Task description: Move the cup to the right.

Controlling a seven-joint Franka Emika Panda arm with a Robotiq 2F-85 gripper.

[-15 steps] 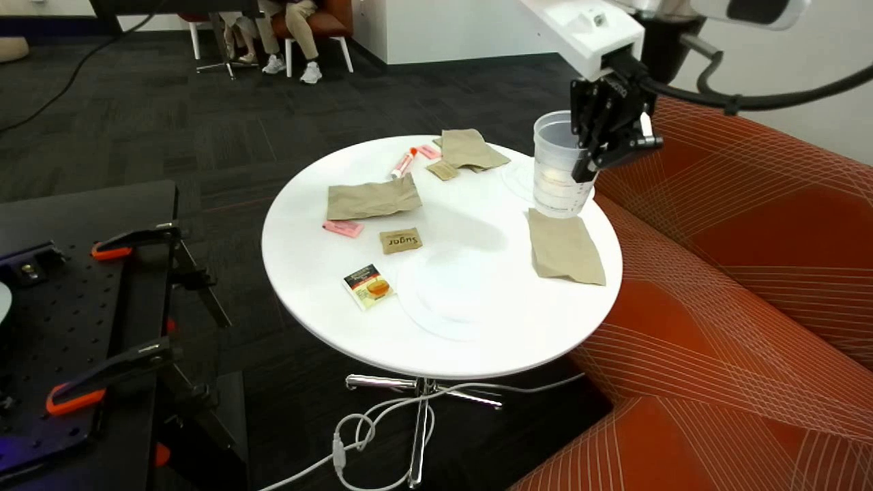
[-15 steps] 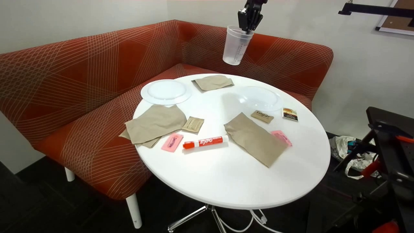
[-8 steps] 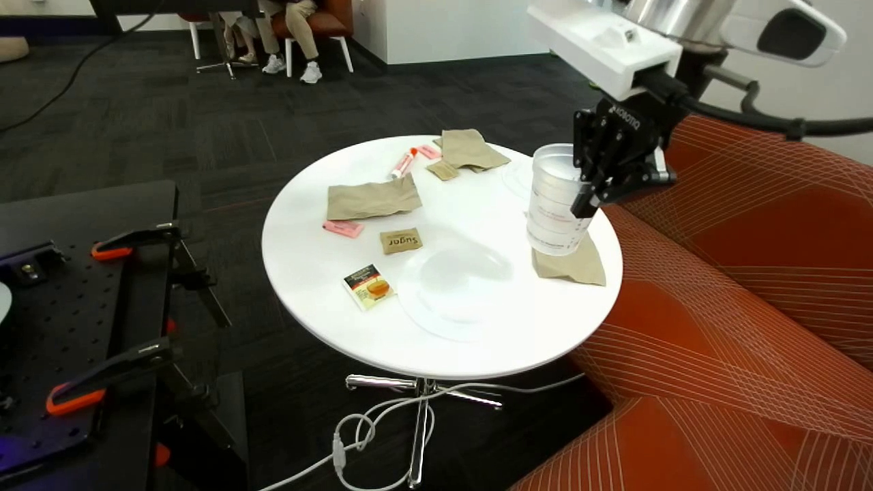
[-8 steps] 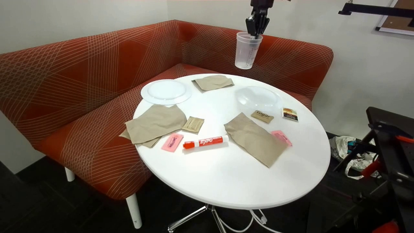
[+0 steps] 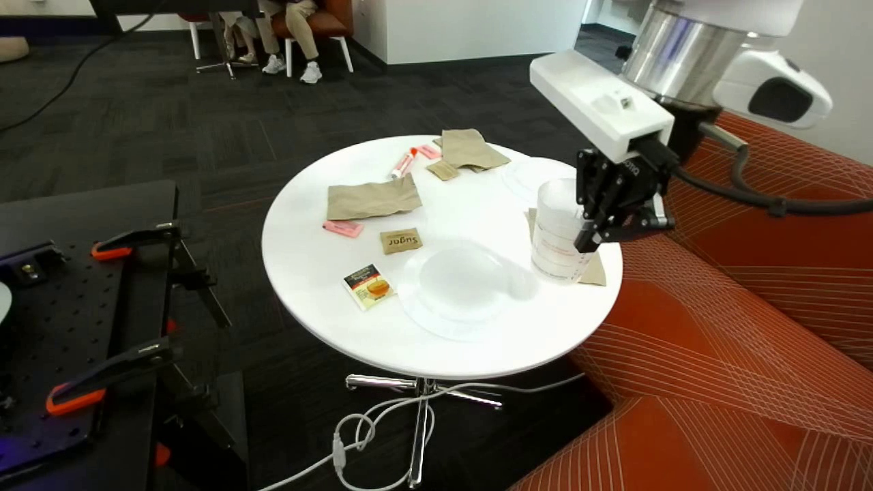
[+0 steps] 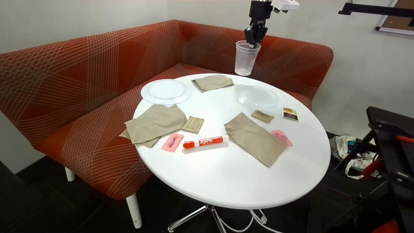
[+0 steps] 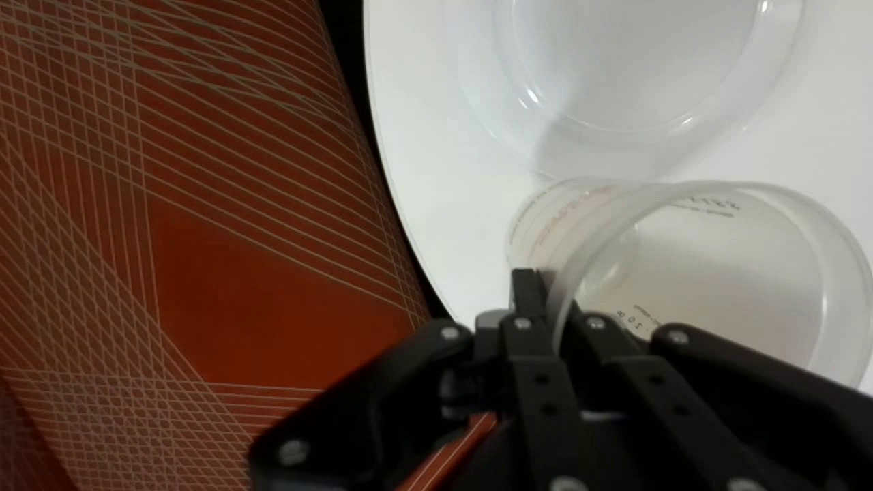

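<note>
A clear cup is held in the air above the white table.
Its wall (printed with small markings) is clamped by the gripper, with one finger placed inside and one outside; the cup is held slightly tilted, and in the wrist view a clear plate is seen on the table.

The clear, tapered cup hangs tilted in the pincer above the table.
</note>
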